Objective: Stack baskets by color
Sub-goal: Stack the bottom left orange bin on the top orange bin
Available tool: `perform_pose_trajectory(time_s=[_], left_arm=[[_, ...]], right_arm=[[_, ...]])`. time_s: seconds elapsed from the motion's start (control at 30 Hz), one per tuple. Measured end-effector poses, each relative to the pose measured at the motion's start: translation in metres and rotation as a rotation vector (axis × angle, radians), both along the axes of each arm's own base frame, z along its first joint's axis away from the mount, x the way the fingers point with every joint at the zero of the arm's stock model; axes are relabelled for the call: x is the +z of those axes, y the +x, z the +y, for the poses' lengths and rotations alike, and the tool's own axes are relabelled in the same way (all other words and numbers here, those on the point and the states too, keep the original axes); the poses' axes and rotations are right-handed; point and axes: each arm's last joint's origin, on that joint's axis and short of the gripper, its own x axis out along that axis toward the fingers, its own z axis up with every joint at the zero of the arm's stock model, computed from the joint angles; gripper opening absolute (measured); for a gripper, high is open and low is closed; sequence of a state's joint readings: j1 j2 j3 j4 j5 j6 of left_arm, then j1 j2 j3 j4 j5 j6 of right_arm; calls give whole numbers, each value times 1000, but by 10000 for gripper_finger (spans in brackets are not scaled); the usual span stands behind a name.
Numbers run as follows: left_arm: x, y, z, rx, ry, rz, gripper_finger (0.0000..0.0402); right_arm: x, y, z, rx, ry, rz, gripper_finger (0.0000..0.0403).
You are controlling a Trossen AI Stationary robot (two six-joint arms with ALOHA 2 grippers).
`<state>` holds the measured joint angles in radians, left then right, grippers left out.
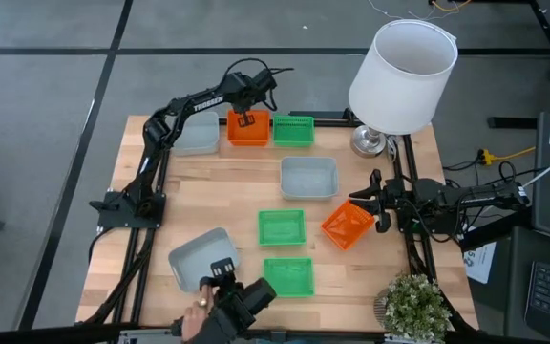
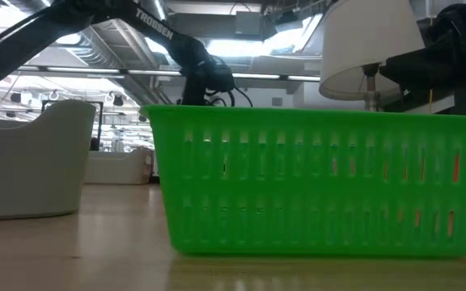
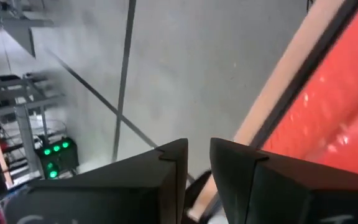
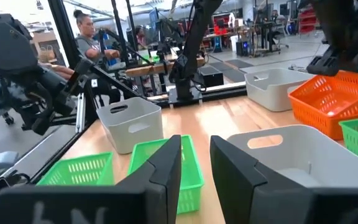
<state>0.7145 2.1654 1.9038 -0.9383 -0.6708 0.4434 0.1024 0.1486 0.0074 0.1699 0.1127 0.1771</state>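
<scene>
My left gripper reaches to the table's far edge, over an orange basket. It slants downward, with a narrow gap between its fingers and nothing visible in that gap. A grey basket and a green basket flank the orange one. On the middle of the table sit another grey basket, two green baskets, a grey one and a tilted orange one. My right gripper waits at the right edge, slightly open and holding nothing. My left gripper hangs just over the orange basket's far part. Its own fingers hide that spot, so I cannot tell whether it touches the basket.
A white lamp stands at the far right corner and a small plant at the near right corner. A person's hand with a dark device reaches in at the near edge by the grey basket. People stand beyond the table.
</scene>
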Motion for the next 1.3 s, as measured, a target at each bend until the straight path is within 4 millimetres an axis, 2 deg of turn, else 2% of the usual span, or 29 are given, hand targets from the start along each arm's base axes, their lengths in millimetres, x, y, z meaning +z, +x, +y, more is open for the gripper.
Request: perform_pose_trajectory(time_s=[0.23,0.4,0.67,0.9,1.3], left_arm=[[-14,1,0,-30,-4,-7,60],[-21,6,3,0,51,-92,60],[-18,12,0,-70,59,-64,60],[-17,16,-1,-81,65,-106,59],[-21,13,3,-92,23,-138,59]], right_arm=[[0,0,0,-2,-50,-1,87],[0,0,0,-2,-50,-1,87],[-2,0,0,-2,-55,22,87],[-2,0,0,-1,-55,26,87],[-2,0,0,-1,-54,26,87]])
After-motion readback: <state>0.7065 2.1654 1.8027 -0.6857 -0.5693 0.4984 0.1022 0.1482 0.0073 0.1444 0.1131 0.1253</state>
